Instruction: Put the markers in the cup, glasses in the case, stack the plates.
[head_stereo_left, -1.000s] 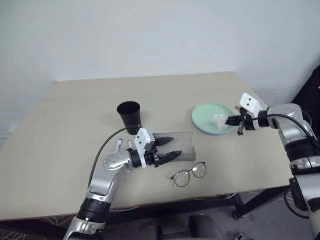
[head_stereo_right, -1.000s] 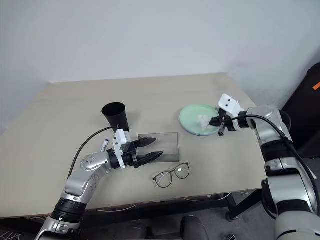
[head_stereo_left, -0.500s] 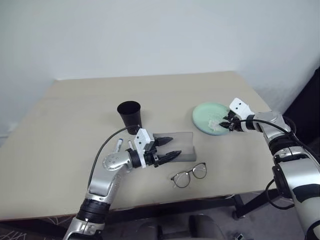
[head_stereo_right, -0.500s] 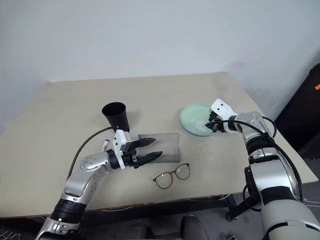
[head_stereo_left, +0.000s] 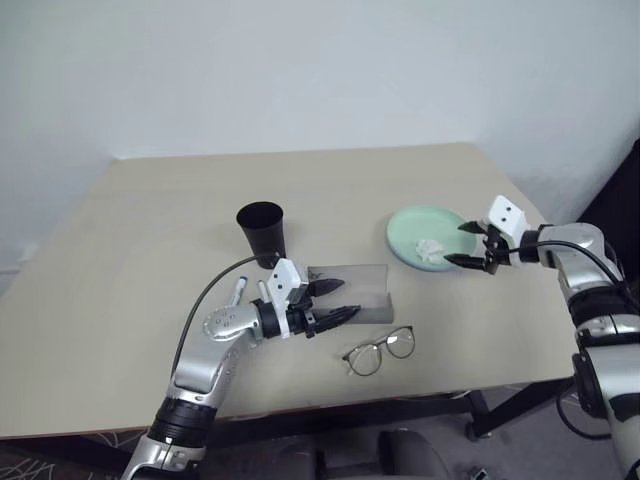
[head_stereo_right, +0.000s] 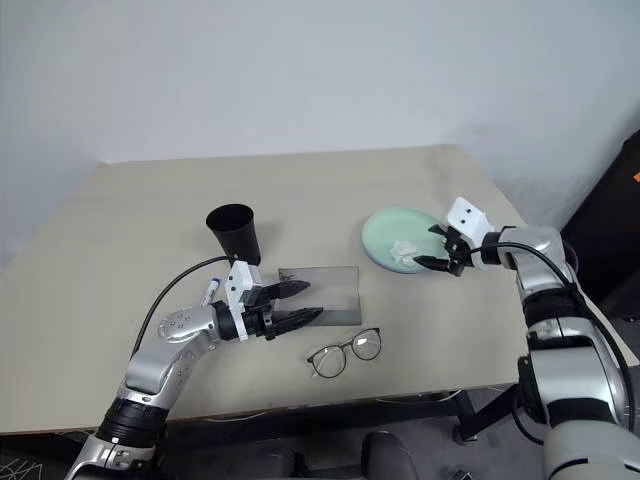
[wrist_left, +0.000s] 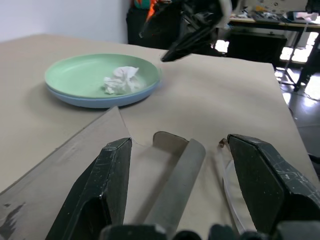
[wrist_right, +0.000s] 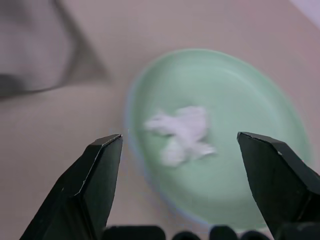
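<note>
On my left, two thin white-barrelled markers (head_stereo_left: 241, 290) lie on the beige table (head_stereo_left: 130, 250) just in front of the black tapered plastic cup (head_stereo_left: 262, 233). My left gripper (head_stereo_left: 334, 300) hangs spread over the grey rectangular case (head_stereo_left: 362, 285). The thin-framed round glasses (head_stereo_left: 378, 351) lie nearer me. My right gripper (head_stereo_left: 467, 245) stands wide apart, empty, beside the stacked mint-green and light blue plates (wrist_left: 100, 82) holding a crumpled white tissue (wrist_right: 180, 132).
</note>
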